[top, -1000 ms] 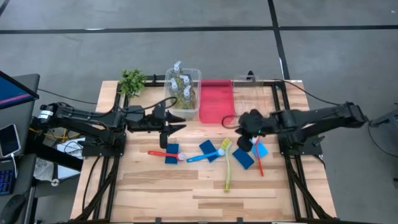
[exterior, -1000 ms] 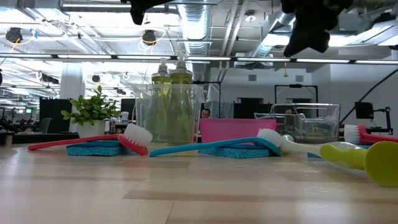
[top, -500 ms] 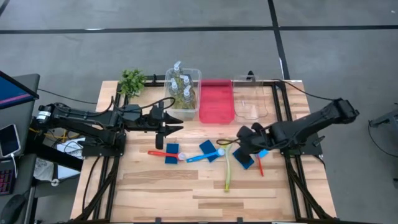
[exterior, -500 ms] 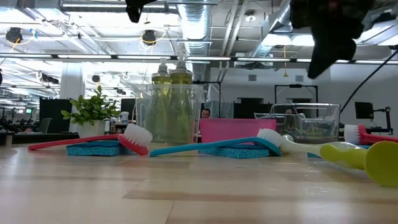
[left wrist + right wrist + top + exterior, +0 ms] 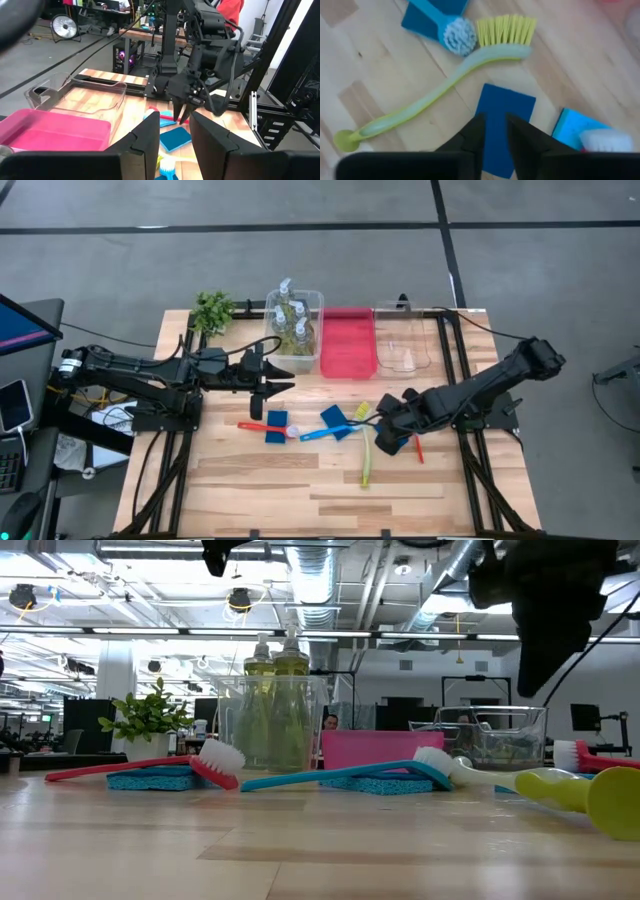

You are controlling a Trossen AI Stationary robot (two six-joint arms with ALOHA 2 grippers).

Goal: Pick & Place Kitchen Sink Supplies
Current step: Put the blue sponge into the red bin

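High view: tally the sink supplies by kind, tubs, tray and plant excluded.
Pump bottles: 4
Sponges: 4
Brushes: 4
Total: 12

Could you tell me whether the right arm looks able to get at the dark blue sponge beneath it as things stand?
Probably yes: the right gripper hangs directly over the dark blue sponge, fingers slightly parted, and nothing lies on the sponge; the yellow-green brush lies beside it.

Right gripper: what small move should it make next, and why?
Probably lower straight down. The right gripper hangs just above a dark blue sponge lying flat on the table, fingers slightly apart astride its edge, not touching it yet.
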